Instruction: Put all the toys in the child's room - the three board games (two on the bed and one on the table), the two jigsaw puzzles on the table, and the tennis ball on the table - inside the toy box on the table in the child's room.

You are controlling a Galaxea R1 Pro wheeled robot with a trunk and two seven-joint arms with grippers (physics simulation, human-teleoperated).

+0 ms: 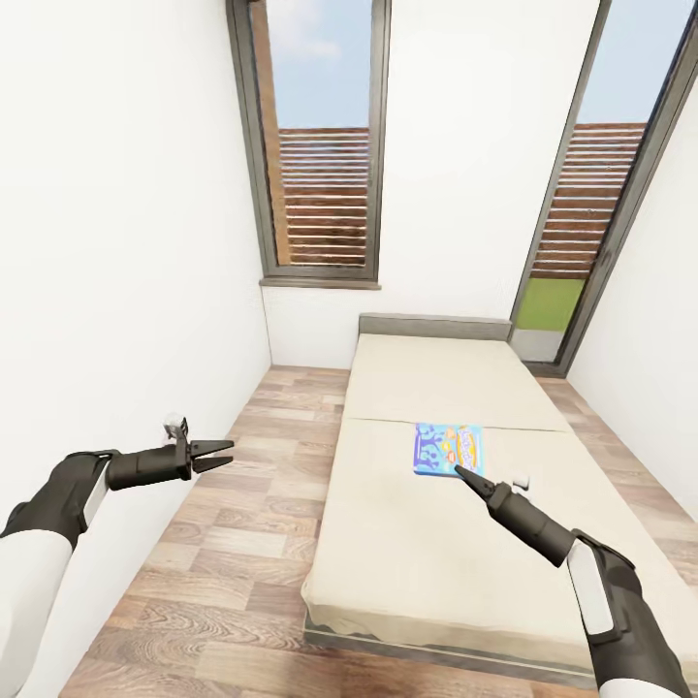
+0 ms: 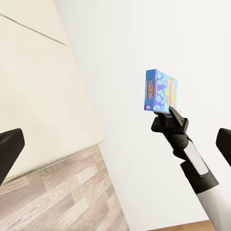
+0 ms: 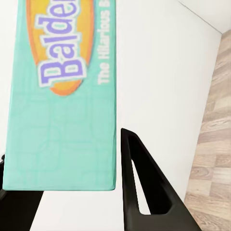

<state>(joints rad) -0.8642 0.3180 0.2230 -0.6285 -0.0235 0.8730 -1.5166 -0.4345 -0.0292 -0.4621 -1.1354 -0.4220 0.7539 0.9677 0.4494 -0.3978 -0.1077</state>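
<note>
Above the bed [image 1: 407,543], the blue board game [image 1: 448,449] is held up in the air by the right gripper.

Step in hand, by my read: carrying of this board game, already grasped.

- Right gripper [image 1: 467,476]: tip sits at the game's near edge. In the right wrist view its fingers [image 3: 139,183] stand apart with the box's printed teal side [image 3: 62,120] in the gap. Board game clamped.
- Left wrist view agrees: right gripper [image 2: 173,113] is at the box's edge [image 2: 161,91].
- Left gripper [image 1: 215,452]: spread wide, carrying nothing, hanging over the wood floor [image 1: 242,523] by the left wall, well apart from the bed.

Next move needs:
- Keep the right fingers' grip on the box.
- Box is already off the bed.
- Carry it to the toy box.
</note>
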